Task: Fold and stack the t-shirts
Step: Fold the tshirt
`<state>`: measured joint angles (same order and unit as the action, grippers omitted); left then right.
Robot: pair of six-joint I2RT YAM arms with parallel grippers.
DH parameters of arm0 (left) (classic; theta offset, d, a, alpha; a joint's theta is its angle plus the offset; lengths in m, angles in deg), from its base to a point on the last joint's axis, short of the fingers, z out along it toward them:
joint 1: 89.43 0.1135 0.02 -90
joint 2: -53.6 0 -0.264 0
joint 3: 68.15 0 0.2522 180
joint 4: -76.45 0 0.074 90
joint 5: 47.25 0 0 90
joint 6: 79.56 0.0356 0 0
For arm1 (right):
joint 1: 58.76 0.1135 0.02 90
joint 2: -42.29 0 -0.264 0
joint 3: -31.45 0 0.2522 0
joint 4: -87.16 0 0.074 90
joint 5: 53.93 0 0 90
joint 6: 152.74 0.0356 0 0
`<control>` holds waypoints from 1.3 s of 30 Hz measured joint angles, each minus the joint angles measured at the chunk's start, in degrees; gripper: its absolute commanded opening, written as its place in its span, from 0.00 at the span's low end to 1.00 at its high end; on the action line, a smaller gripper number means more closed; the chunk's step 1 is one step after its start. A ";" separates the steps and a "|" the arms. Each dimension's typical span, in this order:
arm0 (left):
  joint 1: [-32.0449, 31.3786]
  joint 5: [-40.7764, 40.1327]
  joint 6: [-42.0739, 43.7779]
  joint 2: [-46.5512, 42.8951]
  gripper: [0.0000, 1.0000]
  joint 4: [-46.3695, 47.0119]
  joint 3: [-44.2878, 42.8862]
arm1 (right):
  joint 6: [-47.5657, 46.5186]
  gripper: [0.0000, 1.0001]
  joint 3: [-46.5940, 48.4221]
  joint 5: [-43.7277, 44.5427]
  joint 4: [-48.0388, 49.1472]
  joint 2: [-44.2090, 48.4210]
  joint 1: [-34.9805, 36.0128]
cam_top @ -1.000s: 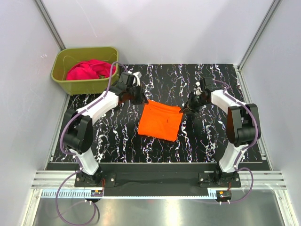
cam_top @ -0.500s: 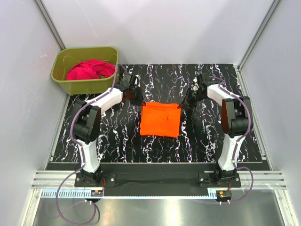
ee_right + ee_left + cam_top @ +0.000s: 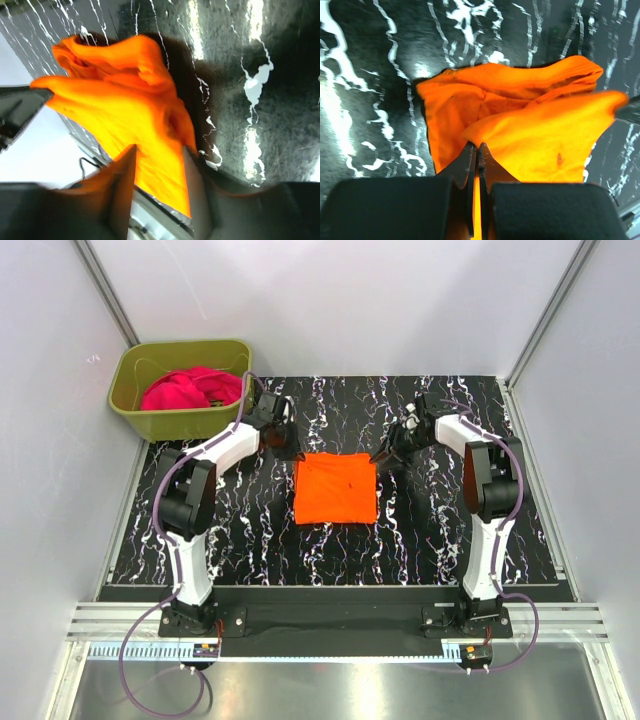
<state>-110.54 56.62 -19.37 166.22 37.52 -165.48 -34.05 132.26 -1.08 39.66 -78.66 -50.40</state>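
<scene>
On the black, white-veined, marble-patterned table (image 3: 250, 530), a two-armed robot is midway through folding the first of two shirts. The olive-green plastic tub (image 3: 170, 423) stands off the table's corner at 10 o'clock, just beside the left arm. The bright orange t-shirt (image 3: 336, 488), soft plain cloth, lies at the centre of the table as a near-square packet. The second garment, a crumpled magenta-pink shirt (image 3: 185, 390), waits heaped inside the tub, well apart from the orange one. The left gripper (image 3: 293, 452) sits at the packet's 11 o'clock corner. Its wrist view shows the fingers (image 3: 470, 165) drawn almost together, with a pinch of orange cloth between them. The right gripper (image 3: 385, 453) sits at the 1 o'clock corner, and its jaws stand further apart, opening to let go of the same fabric (image 3: 150, 125). Between the two grippers the far edge is raised off the table, sagging in folds. The step in hand looks like a fold of that far edge, or the squaring of the packet. The next move probably calls for the left gripper to let go as well. Fetching the pink shirt from the tub comes after that.
</scene>
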 measured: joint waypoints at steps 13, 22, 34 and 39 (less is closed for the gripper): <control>0.87 -0.52 0.39 1.25 0.00 -0.90 -0.31 | -0.76 0.30 16.90 6.36 -3.96 -3.17 1.90; 0.87 -0.61 0.42 1.25 0.00 -0.90 -0.31 | 1.55 0.17 26.47 5.14 -5.99 -14.58 8.17; 0.87 -1.64 1.64 3.85 0.02 -2.80 -3.69 | 1.64 0.14 19.71 3.04 -6.60 -16.15 7.26; 0.81 -1.92 3.98 6.21 0.07 -5.25 -6.99 | 1.66 0.12 11.76 2.27 -4.35 -11.93 6.99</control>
<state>-109.73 54.70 -15.39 172.43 32.27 -172.47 -32.39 144.02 1.19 35.31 -90.59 -43.40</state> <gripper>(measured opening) 0.051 0.128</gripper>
